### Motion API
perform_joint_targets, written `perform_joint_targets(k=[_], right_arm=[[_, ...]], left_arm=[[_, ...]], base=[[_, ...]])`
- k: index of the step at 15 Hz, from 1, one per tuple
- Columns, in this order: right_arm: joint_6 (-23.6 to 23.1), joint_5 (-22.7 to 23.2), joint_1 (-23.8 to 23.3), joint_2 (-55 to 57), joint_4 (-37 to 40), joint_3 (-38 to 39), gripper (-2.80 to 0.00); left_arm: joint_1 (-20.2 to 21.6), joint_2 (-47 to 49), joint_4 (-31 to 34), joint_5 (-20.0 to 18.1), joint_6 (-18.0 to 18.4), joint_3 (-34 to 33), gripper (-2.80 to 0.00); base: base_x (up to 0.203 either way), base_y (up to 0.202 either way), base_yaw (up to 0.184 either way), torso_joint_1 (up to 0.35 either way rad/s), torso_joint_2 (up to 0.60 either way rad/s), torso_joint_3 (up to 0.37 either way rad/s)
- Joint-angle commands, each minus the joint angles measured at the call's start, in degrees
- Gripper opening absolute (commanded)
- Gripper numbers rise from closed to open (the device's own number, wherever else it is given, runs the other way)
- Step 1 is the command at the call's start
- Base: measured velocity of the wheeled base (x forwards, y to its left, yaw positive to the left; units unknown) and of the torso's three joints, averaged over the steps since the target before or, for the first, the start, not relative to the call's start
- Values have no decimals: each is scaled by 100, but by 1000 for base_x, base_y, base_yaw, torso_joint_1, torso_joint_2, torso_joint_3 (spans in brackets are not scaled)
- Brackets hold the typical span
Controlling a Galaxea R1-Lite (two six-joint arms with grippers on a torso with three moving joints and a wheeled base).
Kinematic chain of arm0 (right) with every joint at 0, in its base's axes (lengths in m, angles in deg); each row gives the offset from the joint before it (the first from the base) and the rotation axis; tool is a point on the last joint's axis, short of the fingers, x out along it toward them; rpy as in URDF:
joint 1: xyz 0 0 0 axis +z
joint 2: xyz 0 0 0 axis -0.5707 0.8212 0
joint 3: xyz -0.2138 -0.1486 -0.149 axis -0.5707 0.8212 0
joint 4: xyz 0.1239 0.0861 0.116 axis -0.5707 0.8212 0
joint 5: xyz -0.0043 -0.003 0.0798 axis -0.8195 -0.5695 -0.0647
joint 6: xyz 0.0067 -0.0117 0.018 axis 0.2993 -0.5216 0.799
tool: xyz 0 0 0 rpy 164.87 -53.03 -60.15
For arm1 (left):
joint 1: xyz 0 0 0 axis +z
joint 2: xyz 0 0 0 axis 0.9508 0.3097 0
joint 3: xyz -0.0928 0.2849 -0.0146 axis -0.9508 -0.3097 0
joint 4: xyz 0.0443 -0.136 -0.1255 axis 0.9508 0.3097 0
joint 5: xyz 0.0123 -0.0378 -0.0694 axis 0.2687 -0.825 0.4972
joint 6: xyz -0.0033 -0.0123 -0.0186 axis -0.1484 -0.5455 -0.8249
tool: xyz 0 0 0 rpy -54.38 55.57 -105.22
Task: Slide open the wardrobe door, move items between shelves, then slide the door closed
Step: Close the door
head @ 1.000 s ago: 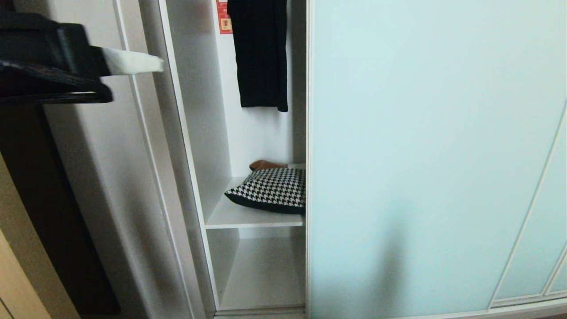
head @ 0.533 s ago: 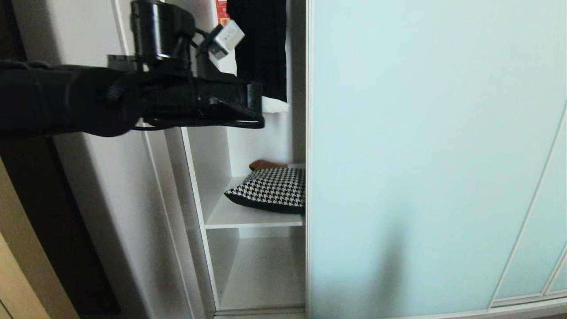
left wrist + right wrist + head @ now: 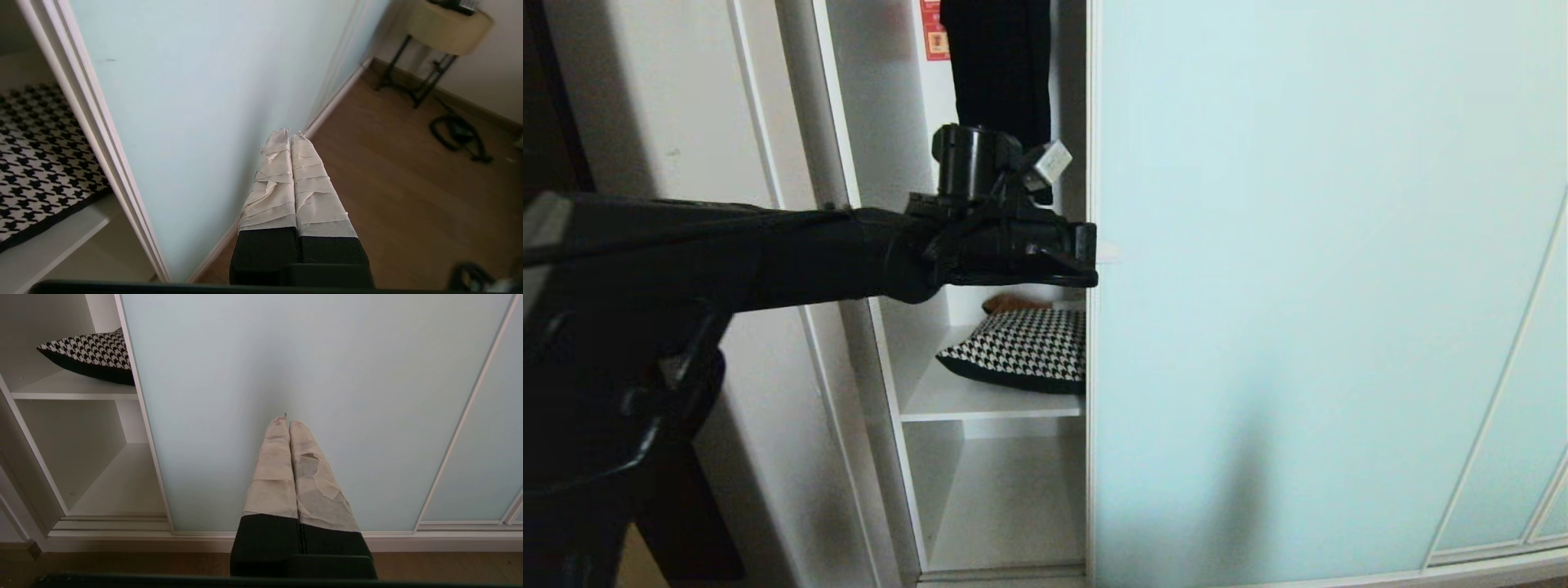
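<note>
Wardrobe side panel [image 3: 686,122] fills my left edge in the head view, plain white and standing upright. My left arm reaches across it from the left, level, and its left gripper [image 3: 1107,253] sits at the leading edge of the sliding wardrobe door [image 3: 1298,286]. From the left wrist view the taped fingers [image 3: 282,183] are pressed together with nothing between them, lying alongside the frosted glass past the door's frame; I cannot tell whether they touch it.

Next comes the open compartment. A long black ribbed garment [image 3: 1001,65] hangs straight down at the top, with a small red sticker [image 3: 935,33] on the back wall beside it. Below, the cushion [image 3: 1025,351] lies flat on the upper shelf [image 3: 980,404], houndstooth face up, black underside showing at its front rim. Its long axis runs left to right; one corner points toward the opening's left, and its right part disappears behind the door. Something tan-orange [image 3: 1013,304] shows just behind it. The lower shelf [image 3: 1013,506] sits beneath.

Further right, the door stands tall and upright, covering everything else, with another aqua panel [image 3: 1535,408] at the far right.

My right gripper [image 3: 288,424] faces the glass low down, fingers [image 3: 276,477] closed together on nothing, apart from the cushion.
</note>
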Motion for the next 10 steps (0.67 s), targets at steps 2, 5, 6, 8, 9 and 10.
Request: perform_joint_targets(k=[2, 5, 6, 8, 9, 10], right_arm=[[3, 1, -2, 7, -3, 2, -280], [3, 1, -2, 3, -3, 5, -280], [-2, 1, -2, -1, -3, 0, -280], [-2, 1, -2, -1, -3, 0, -280], [1, 1, -2, 7, -3, 0, -280], [2, 1, -2, 4, -3, 0, -280]], left_arm=[[-205, 867, -527, 573, -143, 291, -280], [-372, 1278, -1123, 1721, -162, 291, -280], [-392, 1357, -1234, 1834, -166, 290, -280], [-406, 1454, -1421, 2152, -182, 290, -280], [-444, 1538, -1602, 2471, -178, 290, -280], [-507, 1678, -1849, 2707, -171, 290, -280]], base=[[0, 0, 0, 0, 0, 0], [0, 0, 0, 0, 0, 0], [0, 0, 0, 0, 0, 0], [0, 0, 0, 0, 0, 0], [0, 0, 0, 0, 0, 0], [0, 0, 0, 0, 0, 0]])
